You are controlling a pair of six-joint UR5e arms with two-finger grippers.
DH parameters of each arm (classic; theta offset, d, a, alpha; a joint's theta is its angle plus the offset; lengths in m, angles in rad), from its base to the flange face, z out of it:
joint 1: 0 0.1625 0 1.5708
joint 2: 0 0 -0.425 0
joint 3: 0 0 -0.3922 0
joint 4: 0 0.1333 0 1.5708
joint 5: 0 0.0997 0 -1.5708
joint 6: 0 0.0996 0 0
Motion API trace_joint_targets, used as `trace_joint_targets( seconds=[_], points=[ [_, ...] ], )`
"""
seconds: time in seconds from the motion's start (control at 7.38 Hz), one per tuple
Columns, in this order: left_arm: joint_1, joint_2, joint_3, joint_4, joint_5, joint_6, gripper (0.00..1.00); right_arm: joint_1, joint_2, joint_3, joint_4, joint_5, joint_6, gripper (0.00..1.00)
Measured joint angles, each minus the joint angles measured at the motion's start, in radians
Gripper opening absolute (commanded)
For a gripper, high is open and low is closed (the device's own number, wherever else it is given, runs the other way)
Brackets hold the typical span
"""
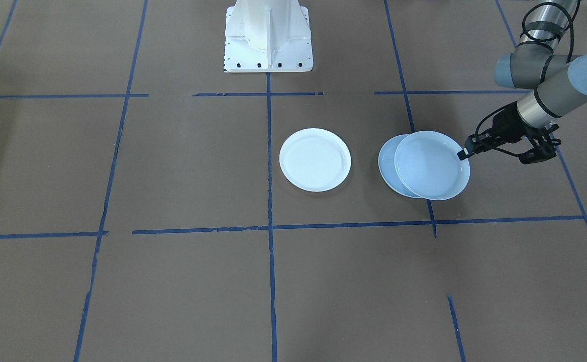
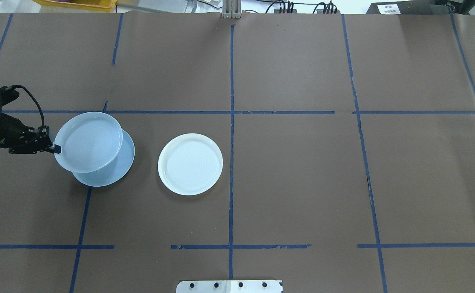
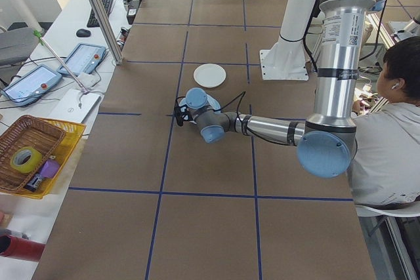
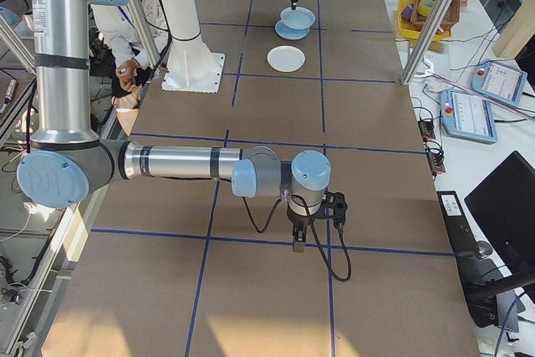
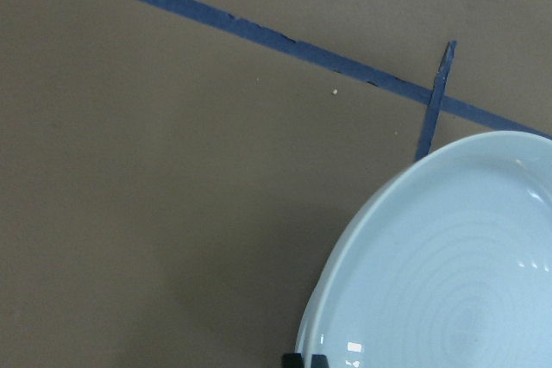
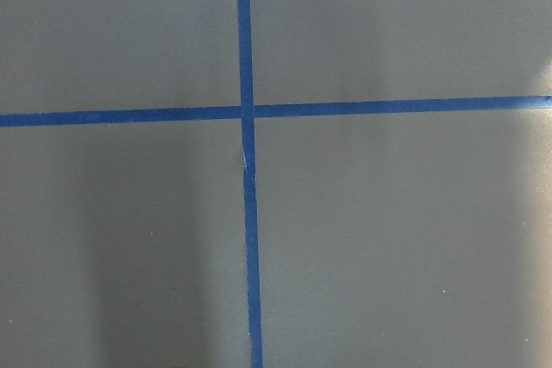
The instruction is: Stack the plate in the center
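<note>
Item 1: ridged plate [image 2: 88, 141], pale blue with concentric rings inside, held level off the table [image 2: 302, 183] by its rim. It overlaps a second plate beneath it and sits offset from that one toward 10 o'clock in the overhead view.

Item 2: lower plate [image 2: 115, 171], pale blue, shallow, smooth where it shows, flat on the brown paper over a blue tape line [image 2: 81, 228]. Only its crescent toward 4 o'clock is uncovered. Whether the two plates touch cannot be told from these views.

Item 3: white plate [image 2: 190, 164], brighter, flat on the table, well apart at 3 o'clock of the blue pair and just left of the central tape line.

Item 4: left pincer [image 2: 55, 149], clamped on the ridged plate's rim at its 9 o'clock edge, arm reaching in level from the overhead view's left side.

Item 5: right pincer [image 4: 298, 246], pointing straight down above a tape crossing [image 6: 245, 112] near the robot's right end of the table, far from all plates. It shows only in the side view; apart or together cannot be told.
</note>
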Motion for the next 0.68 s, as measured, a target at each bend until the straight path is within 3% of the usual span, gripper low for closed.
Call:
trace_joint_targets(
  seconds=[0.14, 0.27, 0.41, 0.68],
  points=[
    [0.010, 0.000, 0.002, 0.000, 0.002, -0.004, 0.00, 0.000, 0.000, 0.000, 0.000, 0.001, 0.000, 1.00],
    [0.021, -0.001, 0.002, 0.000, 0.002, -0.005, 0.14, 0.000, 0.000, 0.000, 0.000, 0.001, -0.001, 1.00],
    [0.033, -0.001, 0.001, -0.001, 0.003, -0.005, 0.99, 0.000, 0.000, 0.000, 0.000, 0.001, 0.000, 1.00],
    [0.048, -0.002, -0.006, -0.002, 0.001, -0.002, 1.00, 0.000, 0.000, 0.000, 0.000, 0.001, -0.001, 1.00]
  ],
)
